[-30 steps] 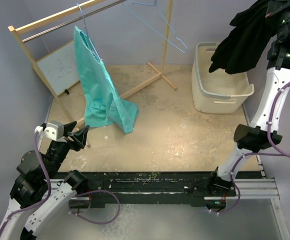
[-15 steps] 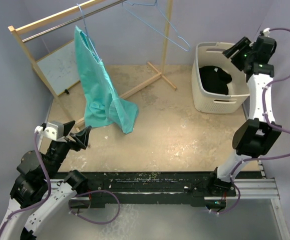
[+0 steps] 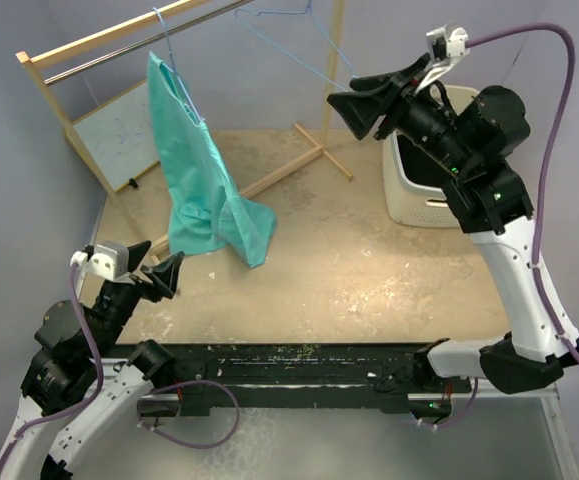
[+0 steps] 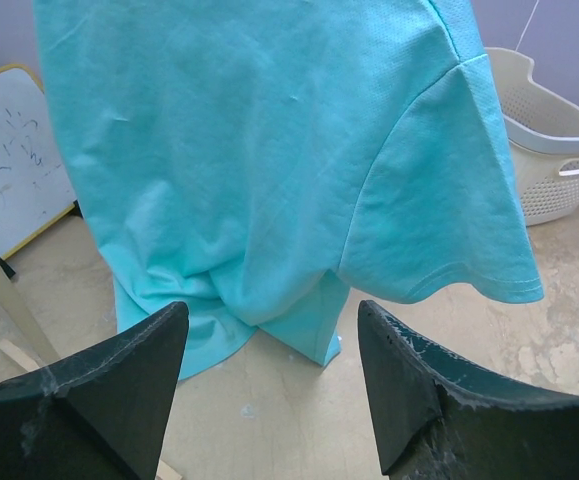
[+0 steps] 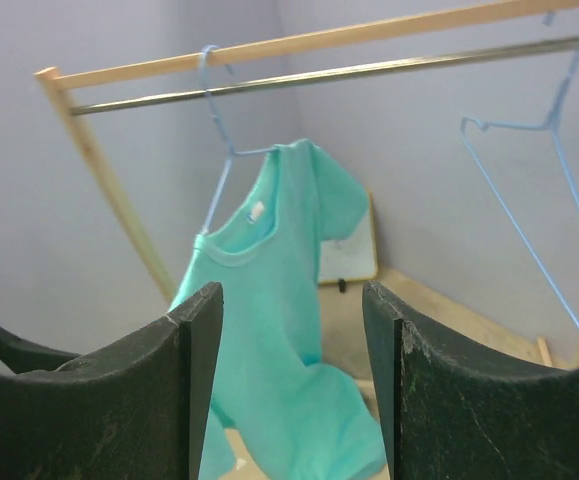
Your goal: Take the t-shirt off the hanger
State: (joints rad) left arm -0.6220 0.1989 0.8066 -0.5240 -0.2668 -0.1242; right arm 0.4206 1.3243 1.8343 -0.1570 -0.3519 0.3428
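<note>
Teal t-shirt [image 3: 199, 180] hides most of its hanger [image 5: 231, 152]; left hand [image 3: 165, 272] and right hand [image 3: 345, 112] spread.

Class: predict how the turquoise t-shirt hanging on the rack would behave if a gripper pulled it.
Probably floppy: the t-shirt drapes in soft folds and bunches at its hem. Likely light: a thin wire hanger carries it. A tug may swing the hanger too.

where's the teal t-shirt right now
In the top view the teal t-shirt hangs at the back left, on a blue hanger on the wooden rack, just right of the whiteboard.
</note>
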